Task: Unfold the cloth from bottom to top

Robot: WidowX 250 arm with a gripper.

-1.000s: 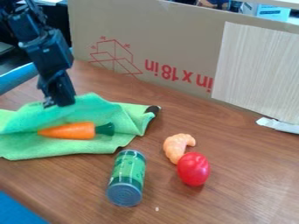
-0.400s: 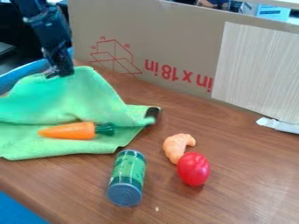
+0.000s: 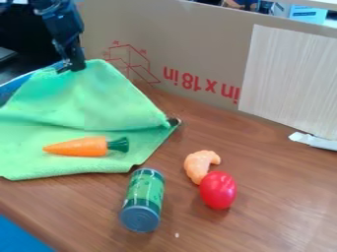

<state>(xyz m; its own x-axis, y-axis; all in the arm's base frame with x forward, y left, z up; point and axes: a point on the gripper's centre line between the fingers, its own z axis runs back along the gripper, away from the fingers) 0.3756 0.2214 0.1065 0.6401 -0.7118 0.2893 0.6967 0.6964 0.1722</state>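
Brown wood-grain table (image 3: 270,211), backed by a tall cardboard (image 3: 197,54) on which red lines and lettering are printed; by its right part, a pale panel (image 3: 289,78) is stood. Catalogued at the left of the view: one cloth (image 3: 85,106), green, its near part laid flat on the table, its far part raised in a broad slanting sheet towards the upper left. One gripper (image 3: 72,68), black, hung down at the upper left, its fingers closed on the cloth's raised far edge. One carrot (image 3: 76,147), orange with a dark green top, laid crosswise on the near, flat part of the cloth. At the cloth's right corner, one small dark object (image 3: 174,121) (too little of it is shown to be named). Right of the cloth's near edge, one can (image 3: 143,199), green-labelled, laid on its side, one grey end turned to the camera. Further right, one shrimp (image 3: 199,165), orange and curved, with one tomato (image 3: 218,190), red and glossy, placed just beside it, nearer the camera. At the far right, one white scrap (image 3: 315,141), set near the foot of the panel
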